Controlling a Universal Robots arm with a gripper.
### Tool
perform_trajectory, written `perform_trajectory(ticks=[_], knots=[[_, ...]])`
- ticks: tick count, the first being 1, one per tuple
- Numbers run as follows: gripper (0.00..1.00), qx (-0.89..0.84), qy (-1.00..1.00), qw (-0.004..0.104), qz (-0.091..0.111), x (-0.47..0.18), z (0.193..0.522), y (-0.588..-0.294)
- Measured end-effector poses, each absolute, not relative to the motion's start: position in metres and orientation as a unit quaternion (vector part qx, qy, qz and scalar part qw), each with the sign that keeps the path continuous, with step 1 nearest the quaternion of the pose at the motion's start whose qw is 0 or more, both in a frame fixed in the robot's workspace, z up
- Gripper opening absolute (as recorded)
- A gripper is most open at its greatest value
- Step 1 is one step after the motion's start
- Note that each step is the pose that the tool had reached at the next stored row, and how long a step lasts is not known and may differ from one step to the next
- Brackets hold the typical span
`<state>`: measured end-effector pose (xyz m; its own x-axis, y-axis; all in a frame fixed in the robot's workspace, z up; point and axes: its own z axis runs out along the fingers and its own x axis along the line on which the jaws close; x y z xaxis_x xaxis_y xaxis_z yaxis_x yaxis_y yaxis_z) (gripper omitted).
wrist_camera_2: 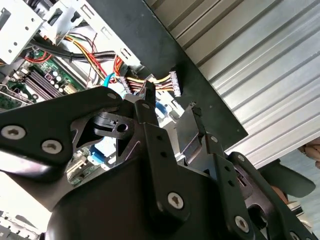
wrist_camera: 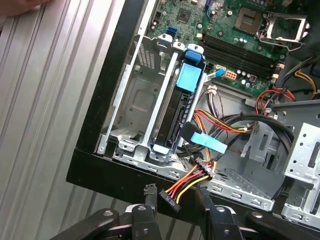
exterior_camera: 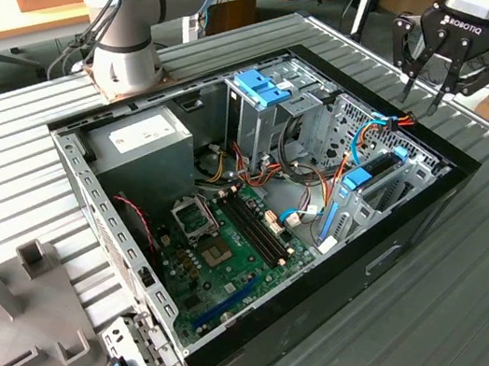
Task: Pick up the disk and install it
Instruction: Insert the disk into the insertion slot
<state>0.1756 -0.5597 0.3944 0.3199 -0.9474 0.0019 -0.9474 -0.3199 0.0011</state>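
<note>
The gripper (exterior_camera: pixel 425 94) hangs over the edge of the open computer case (exterior_camera: pixel 406 240) at the exterior view's right, with its jaws apart and nothing held between them. The disk (wrist_camera: pixel 172 120) sits on edge in the grey drive bay (wrist_camera: pixel 135 100) inside the case, blue rails visible. In the first wrist view, a loose cable connector (wrist_camera: pixel 167 196) lies near the fingertips (wrist_camera: pixel 150 192).

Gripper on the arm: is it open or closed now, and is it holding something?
Black gripper: open, holding nothing, hanging above the edge of the black computer case.
</note>
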Motion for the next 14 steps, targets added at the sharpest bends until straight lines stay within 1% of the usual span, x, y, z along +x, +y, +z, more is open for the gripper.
perform_trajectory(ticks=[14], knots=[[0.44, 0.932, -0.362, 0.001, 0.001, 0.1769, 0.3847, -0.5596]])
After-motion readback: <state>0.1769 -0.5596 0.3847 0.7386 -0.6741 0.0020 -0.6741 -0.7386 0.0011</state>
